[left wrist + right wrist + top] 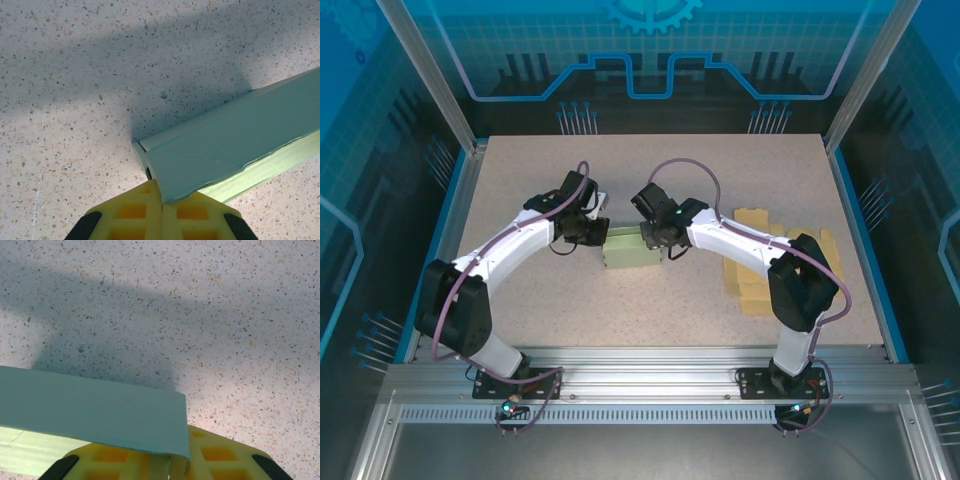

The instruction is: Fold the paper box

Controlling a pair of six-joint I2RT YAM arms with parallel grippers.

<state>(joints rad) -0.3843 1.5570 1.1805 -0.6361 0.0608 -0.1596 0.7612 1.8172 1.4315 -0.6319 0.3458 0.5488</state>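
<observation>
Both arms are bolted at the near edge of the bench [650, 320] and bow inward toward its middle, the left arm [510, 250] from the left and the right arm [750, 245] from the right. To the right, partly under the right arm, lies a loose stack of flat tan blanks [752, 290], resting on the bench and well apart from the work piece. At mid-bench the pale green paper box [632, 250] lies on the surface between the two hands, its long axis running left to right. The left hand [590, 232] meets the box at its left end. In the left wrist view its yellow pads [135, 220] are pressed together, with a corner of the box's green wall caught at the seam between them: clenched on the paper box. A lighter green flap shows along the lower edge of that wall. The right hand [658, 238] meets the right end. In the right wrist view a green panel drops into the narrow gap between its yellow pads [220, 455], but they are part open and not clamped on that panel. Beyond the box the speckled bench runs bare to the blue-lit back panel [650, 60].
</observation>
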